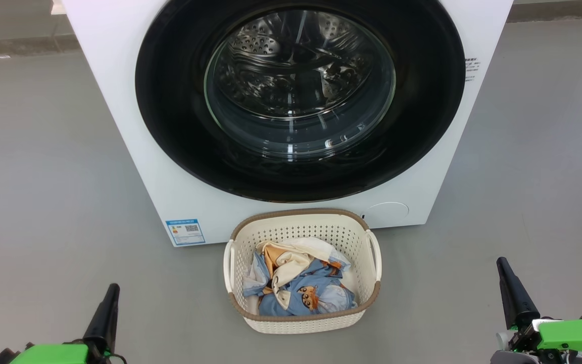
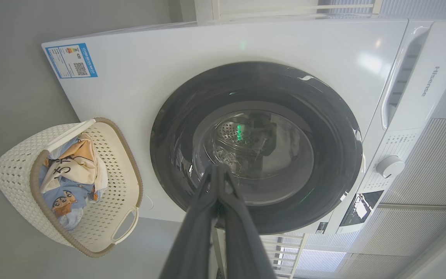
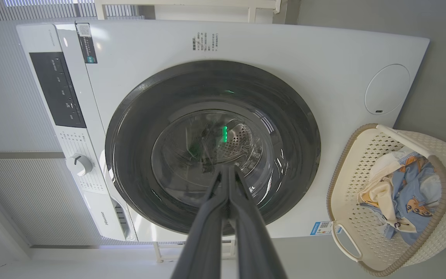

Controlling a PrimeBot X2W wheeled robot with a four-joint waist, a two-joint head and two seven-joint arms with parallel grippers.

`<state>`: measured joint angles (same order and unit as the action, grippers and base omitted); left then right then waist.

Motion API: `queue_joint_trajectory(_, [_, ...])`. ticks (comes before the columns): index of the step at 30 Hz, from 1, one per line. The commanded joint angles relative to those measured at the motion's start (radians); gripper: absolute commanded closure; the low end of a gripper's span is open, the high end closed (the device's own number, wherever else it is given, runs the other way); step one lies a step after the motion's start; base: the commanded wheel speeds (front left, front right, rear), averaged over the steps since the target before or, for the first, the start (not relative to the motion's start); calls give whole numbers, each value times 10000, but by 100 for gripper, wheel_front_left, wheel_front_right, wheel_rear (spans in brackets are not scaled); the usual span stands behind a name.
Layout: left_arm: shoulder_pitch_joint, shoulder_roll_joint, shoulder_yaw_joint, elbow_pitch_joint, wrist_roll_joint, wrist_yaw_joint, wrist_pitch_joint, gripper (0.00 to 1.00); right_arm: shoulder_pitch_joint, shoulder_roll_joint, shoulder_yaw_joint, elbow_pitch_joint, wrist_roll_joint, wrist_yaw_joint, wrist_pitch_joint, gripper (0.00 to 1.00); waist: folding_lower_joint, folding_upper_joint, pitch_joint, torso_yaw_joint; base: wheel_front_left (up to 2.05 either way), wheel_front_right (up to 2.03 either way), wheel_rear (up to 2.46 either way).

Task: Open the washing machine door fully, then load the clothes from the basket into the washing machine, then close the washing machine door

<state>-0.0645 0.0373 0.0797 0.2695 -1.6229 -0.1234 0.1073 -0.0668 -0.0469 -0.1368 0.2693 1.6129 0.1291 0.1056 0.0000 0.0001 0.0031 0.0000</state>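
From where I stand, nothing of the job is done yet. The big white boxy front-loading washing machine (image 1: 134, 151) sits on the grey floor with its large round door (image 1: 180, 131), glossy black rim around a bulging clear glass bowl, shut flat against the front. Through the glass the perforated steel drum looks empty. The small cream-white perforated plastic basket (image 1: 303, 326) with its brown woven-look rim stands on the floor just in front of the machine, below the door, and the clothes (image 1: 298, 285) lie inside it in one rumpled heap.

So I judge all three steps are left: swinging the door fully open, moving the laundry across, and closing up again.

The left gripper (image 1: 112, 290) and the right gripper (image 1: 503, 265) wait low at either side, well apart from both basket and machine. Each has its two long dark fingers pressed together and grasps nothing. In both wrist views the fingers aim at the door glass.

Counting: one machine, one door, one basket with two side handles, two grippers. The heap shows light-blue cloth printed with orange-brown cartoon figures, plus cream-white and tan cloth; how many separate pieces that makes I cannot tell, since they are tangled together.
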Motion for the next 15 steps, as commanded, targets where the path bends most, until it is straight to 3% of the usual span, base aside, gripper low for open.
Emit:
queue_joint_trajectory(1, [-435, 132, 348, -246, 149, -73, 65, 100, -412, -36, 222, -245, -50, 16, 83, 100, 0, -1, 0, 0, 0, 0, 0])
queue_joint_trajectory(15, [-436, 132, 349, -246, 150, -73, 66, 100, -412, -35, 221, -245, -51, 16, 84, 100, 0, -1, 0, 0, 0, 0, 0])
